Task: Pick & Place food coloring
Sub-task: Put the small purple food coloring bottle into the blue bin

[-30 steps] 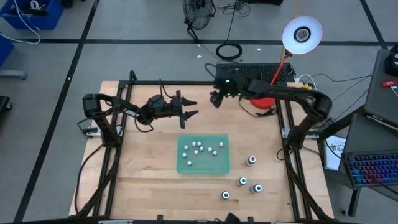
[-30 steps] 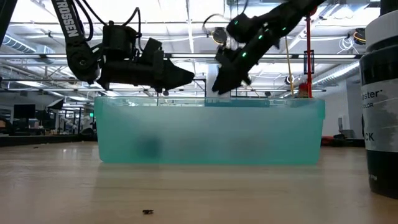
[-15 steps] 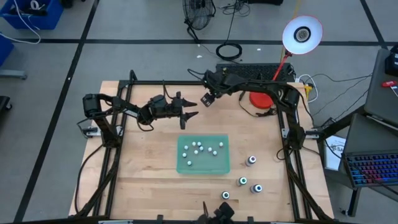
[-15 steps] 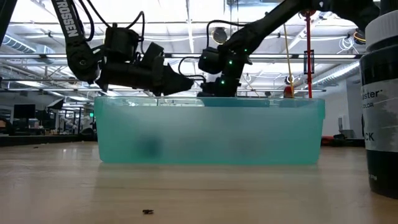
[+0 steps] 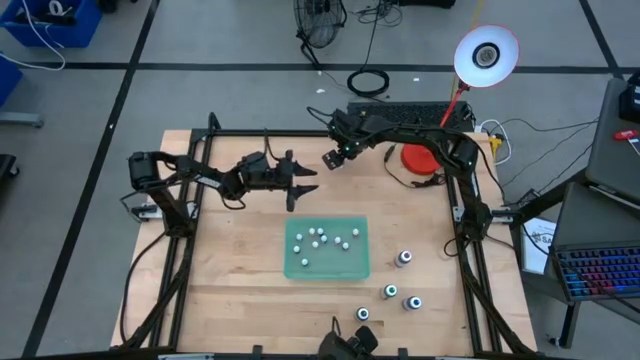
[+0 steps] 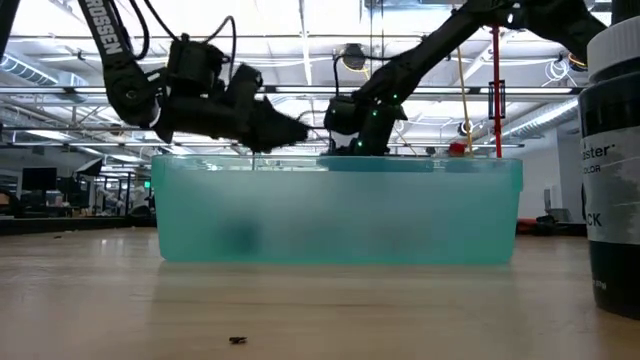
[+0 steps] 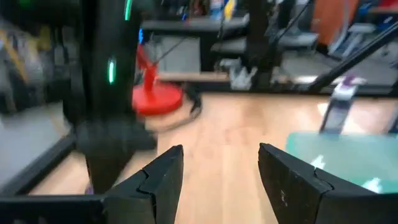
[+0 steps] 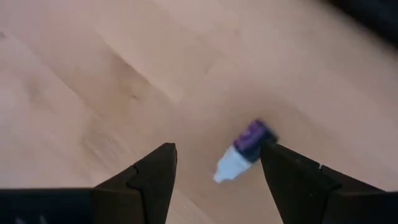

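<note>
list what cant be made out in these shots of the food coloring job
- Small bottle with a purple label, right wrist view: blurred, label unreadable; too small to find in the high view.
- Bottles in the green tray, high view: only whitish dots, colours unreadable.
- Tray contents, low view: hidden behind the frosted wall.
- Big dark bottle, low view: cut by the edge.
- Left gripper and right gripper are open, holding nothing.

Green tray [image 5: 326, 265], red lamp base [image 5: 421, 161]

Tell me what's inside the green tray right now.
Inside the green tray lie about nine small white-capped food coloring bottles, loosely clustered toward its far half. Its frosted wall hides them in the low view.
</note>
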You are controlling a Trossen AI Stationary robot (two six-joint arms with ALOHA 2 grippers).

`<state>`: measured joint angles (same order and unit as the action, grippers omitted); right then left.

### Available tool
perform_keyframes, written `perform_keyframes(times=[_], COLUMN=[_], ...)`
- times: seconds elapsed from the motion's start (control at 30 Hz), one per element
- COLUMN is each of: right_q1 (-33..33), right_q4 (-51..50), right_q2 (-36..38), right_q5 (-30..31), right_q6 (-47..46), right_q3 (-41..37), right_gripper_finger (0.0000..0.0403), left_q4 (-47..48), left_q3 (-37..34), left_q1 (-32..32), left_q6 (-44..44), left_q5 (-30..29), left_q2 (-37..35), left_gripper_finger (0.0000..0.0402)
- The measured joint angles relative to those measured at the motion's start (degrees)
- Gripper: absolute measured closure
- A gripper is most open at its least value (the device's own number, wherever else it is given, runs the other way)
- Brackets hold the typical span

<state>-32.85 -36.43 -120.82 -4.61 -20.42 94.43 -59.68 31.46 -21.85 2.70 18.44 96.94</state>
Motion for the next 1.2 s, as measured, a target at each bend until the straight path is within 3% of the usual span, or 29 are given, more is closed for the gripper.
perform_keyframes(times=[0.17,0.53,1.2], right_q1=[-0.1,-0.1,-1.3], right_q4=[-0.5,-4.1,3.2], right_q2=[-1.9,-2.2,-4.0], right_q5=[-0.3,-0.1,-2.1], right_q6=[0.0,3.4,9.9], right_q3=[-0.2,-0.2,-1.4], right_gripper_finger=[0.0184,0.0201,0.0247], left_q4=[3.3,18.7,19.2], left_q3=[0.0,0.0,0.0], left_q1=[0.5,1.4,1.4], left_q6=[0.2,4.7,4.8], left_q5=[4.0,2.7,2.4], left_q2=[-4.2,-12.5,-12.6], left_gripper_finger=[0.0192,0.0192,0.0192])
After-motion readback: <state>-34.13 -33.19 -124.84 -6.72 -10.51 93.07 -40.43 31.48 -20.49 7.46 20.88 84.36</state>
